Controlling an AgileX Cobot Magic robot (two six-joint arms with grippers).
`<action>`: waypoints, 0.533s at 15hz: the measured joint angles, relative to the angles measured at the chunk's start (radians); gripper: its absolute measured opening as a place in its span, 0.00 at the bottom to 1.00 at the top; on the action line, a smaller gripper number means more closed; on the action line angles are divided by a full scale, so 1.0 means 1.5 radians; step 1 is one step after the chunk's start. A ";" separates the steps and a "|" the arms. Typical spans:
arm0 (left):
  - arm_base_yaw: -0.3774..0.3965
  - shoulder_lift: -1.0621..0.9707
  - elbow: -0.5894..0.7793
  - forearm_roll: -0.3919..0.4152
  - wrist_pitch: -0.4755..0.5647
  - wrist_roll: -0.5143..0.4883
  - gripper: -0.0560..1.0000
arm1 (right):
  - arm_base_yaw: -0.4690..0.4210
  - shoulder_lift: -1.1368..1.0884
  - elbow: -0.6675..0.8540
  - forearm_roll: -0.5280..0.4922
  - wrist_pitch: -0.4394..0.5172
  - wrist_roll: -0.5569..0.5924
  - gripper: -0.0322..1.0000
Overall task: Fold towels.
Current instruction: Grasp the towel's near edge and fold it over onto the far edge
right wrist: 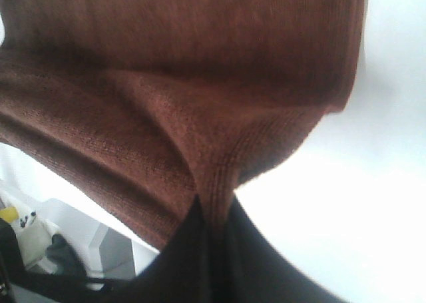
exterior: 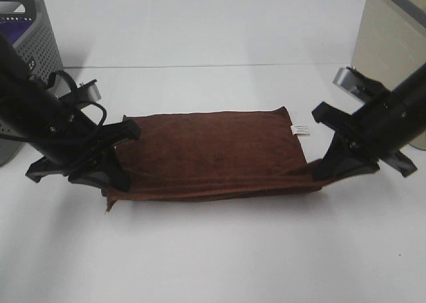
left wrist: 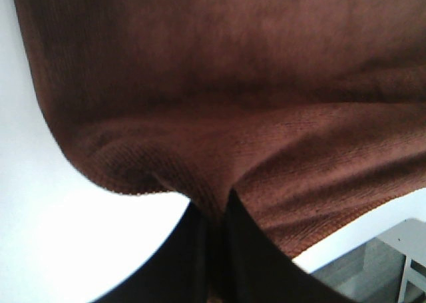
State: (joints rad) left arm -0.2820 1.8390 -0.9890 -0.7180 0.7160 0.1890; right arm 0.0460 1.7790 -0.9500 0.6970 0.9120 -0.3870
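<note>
A dark reddish-brown towel (exterior: pixel 213 153) lies on the white table, partly folded, with a small white care tag (exterior: pixel 301 129) at its right edge. My left gripper (exterior: pixel 106 181) is shut on the towel's near left corner, and the left wrist view shows the cloth (left wrist: pixel 219 103) pinched between the black fingers (left wrist: pixel 193 250). My right gripper (exterior: pixel 324 173) is shut on the near right corner, and the right wrist view shows the cloth (right wrist: pixel 180 83) pinched between its fingers (right wrist: pixel 229 250). The near edge is lifted slightly off the table.
A grey perforated basket (exterior: pixel 30 43) stands at the back left, behind the left arm. A beige box (exterior: pixel 389 43) stands at the back right. The white table (exterior: pixel 213 250) extends in front of the towel.
</note>
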 joint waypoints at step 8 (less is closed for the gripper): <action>0.000 0.036 -0.138 0.034 -0.168 -0.015 0.07 | 0.000 0.157 -0.318 -0.021 0.047 0.012 0.04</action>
State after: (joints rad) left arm -0.2820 1.8930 -1.1960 -0.6670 0.4640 0.1670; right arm 0.0460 2.0150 -1.4270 0.6660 0.9830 -0.3690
